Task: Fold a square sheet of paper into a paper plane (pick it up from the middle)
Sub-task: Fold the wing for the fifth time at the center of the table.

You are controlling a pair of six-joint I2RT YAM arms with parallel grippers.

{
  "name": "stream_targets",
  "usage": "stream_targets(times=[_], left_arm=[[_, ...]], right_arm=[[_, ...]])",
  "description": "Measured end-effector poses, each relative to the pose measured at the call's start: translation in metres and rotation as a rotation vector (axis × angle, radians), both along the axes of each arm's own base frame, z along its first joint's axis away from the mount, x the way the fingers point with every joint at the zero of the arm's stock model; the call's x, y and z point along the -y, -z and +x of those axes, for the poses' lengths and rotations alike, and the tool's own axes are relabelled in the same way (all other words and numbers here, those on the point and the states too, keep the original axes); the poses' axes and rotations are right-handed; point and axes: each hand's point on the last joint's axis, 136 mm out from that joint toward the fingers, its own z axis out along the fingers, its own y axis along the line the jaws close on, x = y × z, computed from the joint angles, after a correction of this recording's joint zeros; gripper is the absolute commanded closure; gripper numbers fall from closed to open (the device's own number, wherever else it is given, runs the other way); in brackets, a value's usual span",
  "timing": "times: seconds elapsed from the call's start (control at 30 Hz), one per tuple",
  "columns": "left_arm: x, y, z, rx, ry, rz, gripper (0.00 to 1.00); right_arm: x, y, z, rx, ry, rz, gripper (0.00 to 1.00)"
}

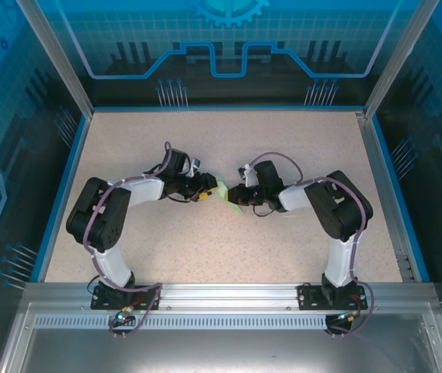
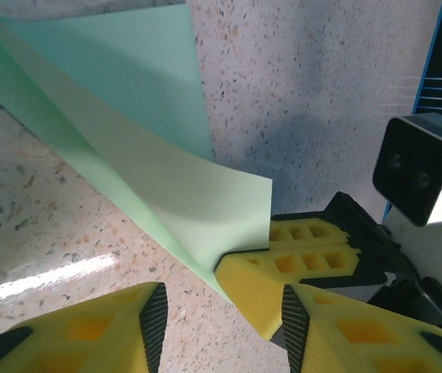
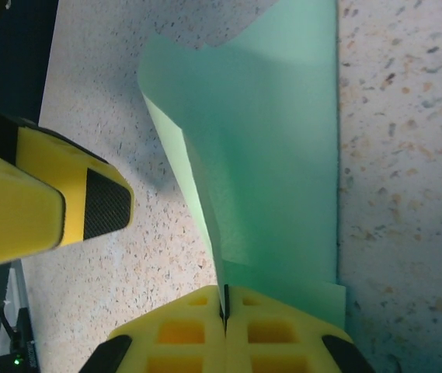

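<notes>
The square sheet of paper [image 1: 224, 189] is pale mint green and lies mid-table, folded over, between the two grippers. My right gripper [image 3: 224, 311] is shut on one edge of the sheet [image 3: 275, 148], and the pinched flap rises off the table. In the left wrist view the sheet [image 2: 151, 148] curls up to where the right gripper's yellow fingers [image 2: 302, 260] clamp its corner. My left gripper [image 2: 222, 330] stands open just short of that corner, with only table between its pads. From above, the left gripper [image 1: 203, 194] and right gripper [image 1: 235, 196] almost touch.
The speckled beige table [image 1: 228, 256] is bounded by a blue rim and dark walls [image 1: 57, 85]. The right wrist camera housing [image 2: 419, 167] sits close to the left gripper. One left finger [image 3: 57, 206] shows beside the sheet in the right wrist view.
</notes>
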Motion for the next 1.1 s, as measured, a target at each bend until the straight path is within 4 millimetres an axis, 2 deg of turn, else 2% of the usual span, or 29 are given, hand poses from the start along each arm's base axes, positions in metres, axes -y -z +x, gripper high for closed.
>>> stream_targets(times=[0.33,1.1], left_arm=[[0.016,-0.009,0.006,0.086,0.054,-0.045,0.60],[0.025,0.024,-0.003,0.020,0.096,-0.031,0.62]], right_arm=[[0.002,0.008,-0.002,-0.105,0.030,0.047,1.00],[0.005,0.008,0.005,-0.223,0.074,0.112,1.00]])
